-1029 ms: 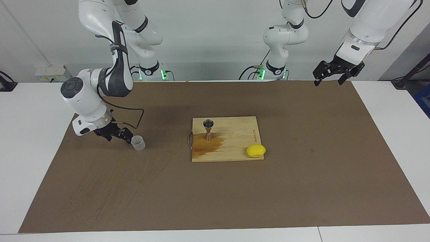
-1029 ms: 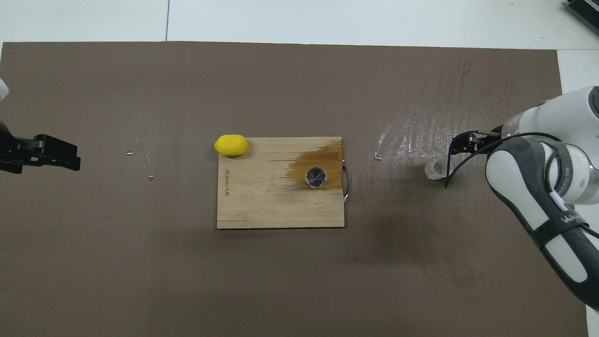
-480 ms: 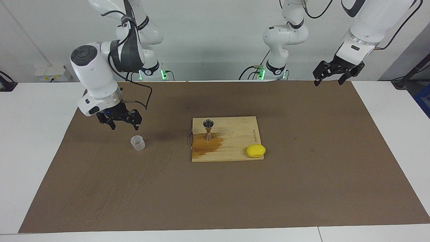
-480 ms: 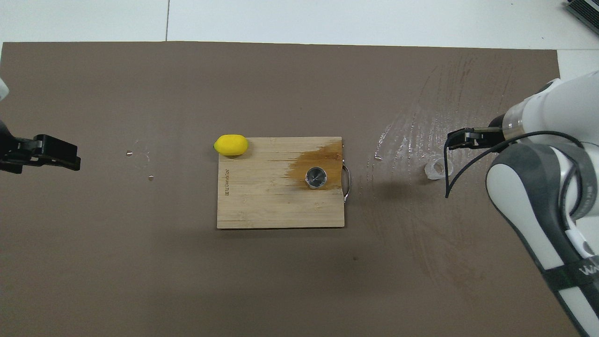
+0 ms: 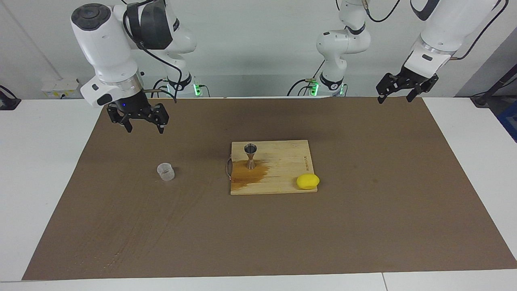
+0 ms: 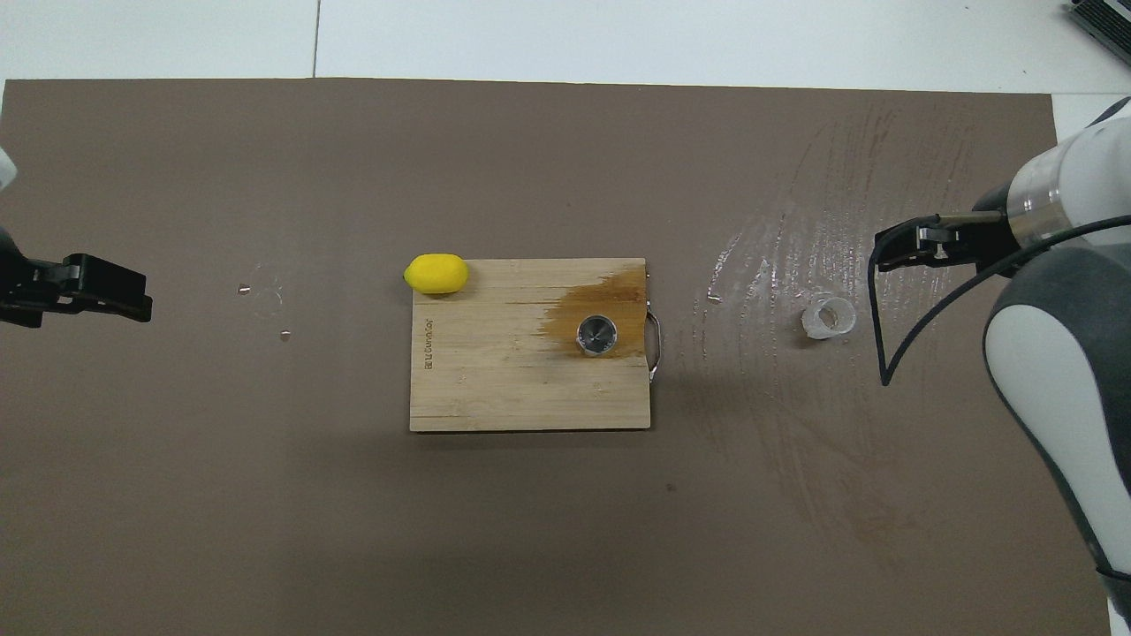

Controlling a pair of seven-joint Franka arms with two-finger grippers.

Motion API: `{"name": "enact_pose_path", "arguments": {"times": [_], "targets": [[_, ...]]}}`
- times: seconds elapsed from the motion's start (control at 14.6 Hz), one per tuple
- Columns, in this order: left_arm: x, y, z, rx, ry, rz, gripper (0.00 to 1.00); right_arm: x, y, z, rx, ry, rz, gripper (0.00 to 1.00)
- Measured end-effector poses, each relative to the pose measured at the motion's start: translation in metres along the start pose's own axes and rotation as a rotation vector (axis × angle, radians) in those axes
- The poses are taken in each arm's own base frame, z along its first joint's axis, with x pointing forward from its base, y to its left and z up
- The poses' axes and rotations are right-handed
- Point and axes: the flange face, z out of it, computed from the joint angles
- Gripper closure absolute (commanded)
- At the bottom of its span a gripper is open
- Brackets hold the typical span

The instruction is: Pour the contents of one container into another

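Your right gripper [image 5: 140,119] hangs empty with its jaws spread, raised over the mat [image 5: 363,226] at the right arm's end of the tabletop [image 5: 36,161]. It touches nothing.

Your left gripper [image 5: 405,88] waits high over the middle of the mat's side at the left arm's end, also spread and holding nothing.

The cup [image 5: 166,171] stands upright on the mat, free of any grip. In the overhead view it sits at three o'clock from the board [image 6: 495,389], well apart from it. I cannot tell whether any liquid remains inside.

The jigger [image 5: 251,155] stands upright on the board, toward the cup's end. A brown wet stain [image 6: 601,300] spreads on the board around its base. Its fill level is not readable.

A lemon [image 5: 307,181] rests at the board's corner farther from the robots, toward the left arm's end.

Assessment: the stain and the released cup suggest the pour is done, with some spillage onto the board. By my reading, little remains beyond parking the right arm. You should check the jigger's contents before accepting the result.
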Motion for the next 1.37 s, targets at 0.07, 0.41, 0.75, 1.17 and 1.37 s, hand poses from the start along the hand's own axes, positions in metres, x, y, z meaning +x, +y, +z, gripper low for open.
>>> {"name": "enact_pose_path", "arguments": {"times": [0.07,0.41,0.75,1.17,1.37], "targets": [[0.000,0.000,0.000,0.000,0.000,0.000,0.00,-0.003,-0.001,-0.004,-0.001,-0.003,0.012,0.00],[0.000,0.000,0.000,0.000,0.000,0.000,0.00,-0.018,-0.007,-0.007,-0.013,-0.046,0.023,0.00],[0.000,0.000,0.000,0.000,0.000,0.000,0.00,-0.030,-0.012,-0.009,-0.016,-0.040,-0.013,0.00],[0.000,0.000,0.000,0.000,0.000,0.000,0.00,-0.030,-0.011,-0.007,-0.016,-0.042,-0.015,0.00],[0.000,0.000,0.000,0.000,0.000,0.000,0.00,-0.031,-0.011,-0.011,-0.015,-0.034,-0.014,0.00]]}}
